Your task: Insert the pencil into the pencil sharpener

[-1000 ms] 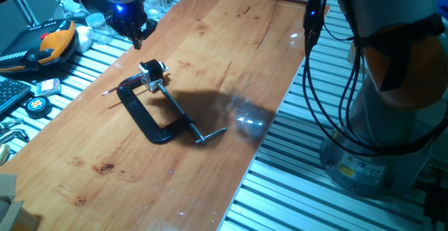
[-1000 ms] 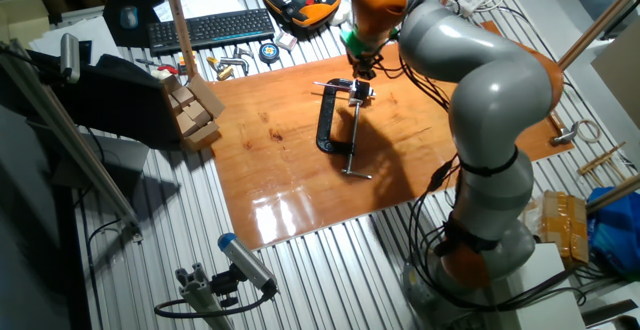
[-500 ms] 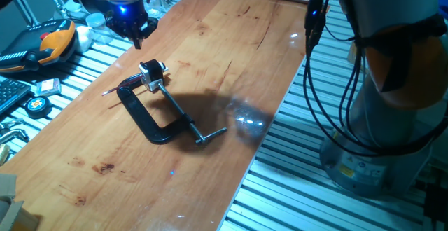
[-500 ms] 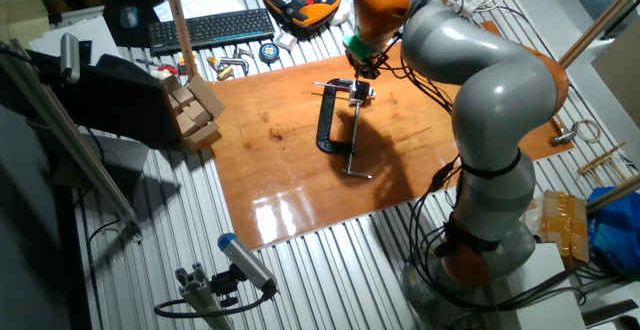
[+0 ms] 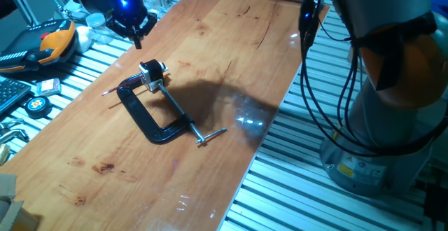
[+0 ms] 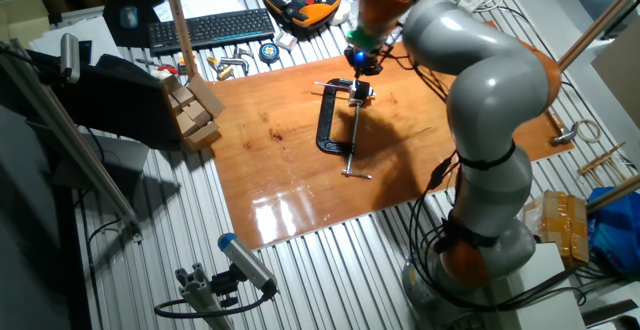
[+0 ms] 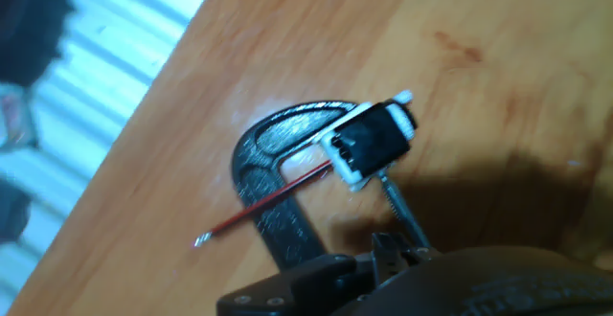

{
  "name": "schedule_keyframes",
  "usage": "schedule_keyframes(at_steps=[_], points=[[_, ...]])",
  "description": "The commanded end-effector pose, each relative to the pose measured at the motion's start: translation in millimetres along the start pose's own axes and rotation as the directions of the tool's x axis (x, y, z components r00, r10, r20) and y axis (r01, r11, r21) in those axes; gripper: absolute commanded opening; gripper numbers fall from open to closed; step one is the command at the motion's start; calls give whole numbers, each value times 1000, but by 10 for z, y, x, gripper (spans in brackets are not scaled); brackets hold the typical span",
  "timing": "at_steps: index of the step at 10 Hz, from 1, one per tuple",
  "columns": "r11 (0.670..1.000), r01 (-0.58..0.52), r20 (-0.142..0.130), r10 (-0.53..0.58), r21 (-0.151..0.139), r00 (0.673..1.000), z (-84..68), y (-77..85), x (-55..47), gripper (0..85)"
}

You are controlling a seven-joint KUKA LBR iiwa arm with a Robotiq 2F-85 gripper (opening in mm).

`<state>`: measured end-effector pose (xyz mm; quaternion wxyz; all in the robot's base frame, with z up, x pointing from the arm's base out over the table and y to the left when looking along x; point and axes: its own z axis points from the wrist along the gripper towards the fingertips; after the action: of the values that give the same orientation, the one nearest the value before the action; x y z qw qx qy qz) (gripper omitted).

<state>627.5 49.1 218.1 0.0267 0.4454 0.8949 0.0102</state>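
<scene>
The pencil sharpener (image 5: 152, 73) is a small white and black block held in the jaws of the black C-clamp on the wooden table. The thin dark red pencil (image 5: 120, 87) lies flat with one end at the sharpener and its pale tip pointing at the table's left edge. In the hand view the pencil (image 7: 263, 206) crosses the clamp (image 7: 283, 215) and meets the sharpener (image 7: 372, 142). My gripper (image 5: 138, 43) hangs above and behind the sharpener, its fingers together and empty. In the other fixed view the gripper (image 6: 362, 67) is just over the sharpener (image 6: 360, 92).
The clamp's silver screw rod (image 5: 183, 117) runs toward the table's middle. An orange and black pendant (image 5: 49, 42), a keyboard and small tools lie on the slatted bench to the left. Wooden blocks (image 6: 195, 110) stand beside the table (image 6: 300, 185).
My gripper has turned a little above the sharpener. The pencil, sharpener and clamp have not moved.
</scene>
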Motion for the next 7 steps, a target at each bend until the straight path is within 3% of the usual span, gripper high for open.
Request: schedule_keyframes(at_steps=[1,4,6,7], points=[[553,831,-17,-833,-62,553,-8,-12,0,0],[537,842,10,-843,-49,538,-76,-332,3,0],[526,850,42,-849,-20,527,-86,-496,-40,0],[522,853,43,-852,-15,522,-97,-567,-49,0]])
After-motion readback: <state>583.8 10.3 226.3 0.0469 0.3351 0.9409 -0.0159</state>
